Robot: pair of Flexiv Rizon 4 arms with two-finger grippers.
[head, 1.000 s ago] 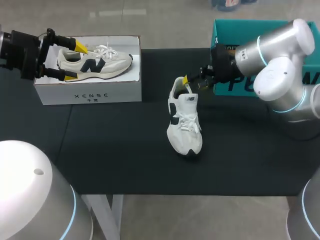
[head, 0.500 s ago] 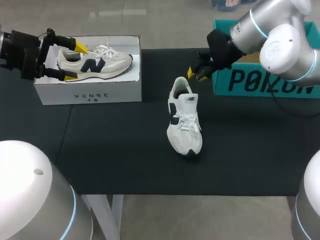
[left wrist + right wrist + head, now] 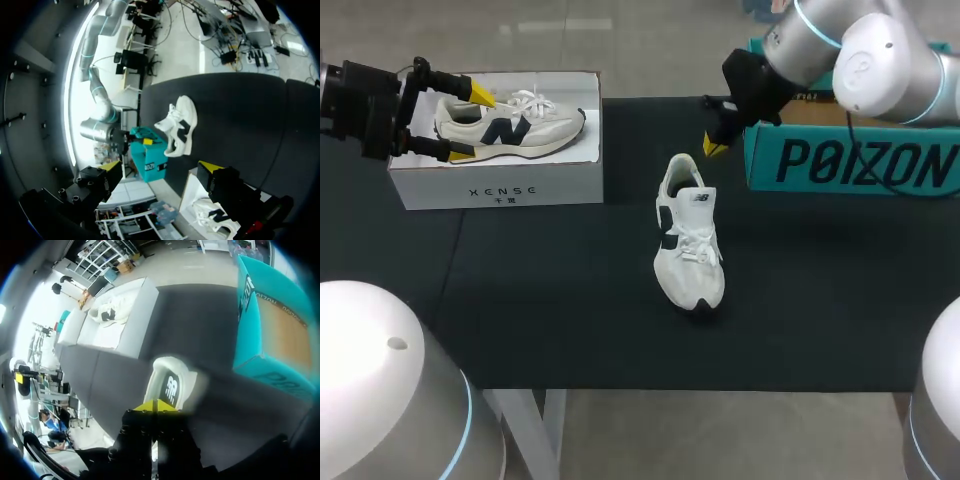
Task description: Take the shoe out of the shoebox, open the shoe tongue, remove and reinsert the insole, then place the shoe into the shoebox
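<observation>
A white sneaker (image 3: pixel 688 240) stands upright on the black table, toe toward the front edge; it also shows in the left wrist view (image 3: pixel 177 125). Just behind and above its heel (image 3: pixel 170 382) hangs my right gripper (image 3: pixel 713 147), its yellow tips pressed together (image 3: pixel 156 406) with nothing between them. The teal shoebox (image 3: pixel 850 160) stands at the back right, beside that gripper (image 3: pixel 270 340). My left gripper (image 3: pixel 470 120) is open at the left end of a white shoebox (image 3: pixel 500 185), its fingertips (image 3: pixel 210 167) spread wide and holding nothing.
The white shoebox at the back left holds a cream sneaker with a dark logo (image 3: pixel 510 125), also seen in the right wrist view (image 3: pixel 107 312). Bare black tabletop (image 3: pixel 550 290) surrounds the white sneaker.
My right gripper has shut and drawn up and back from the sneaker's heel toward the teal box. The sneaker stays in place. The left arm has not moved.
</observation>
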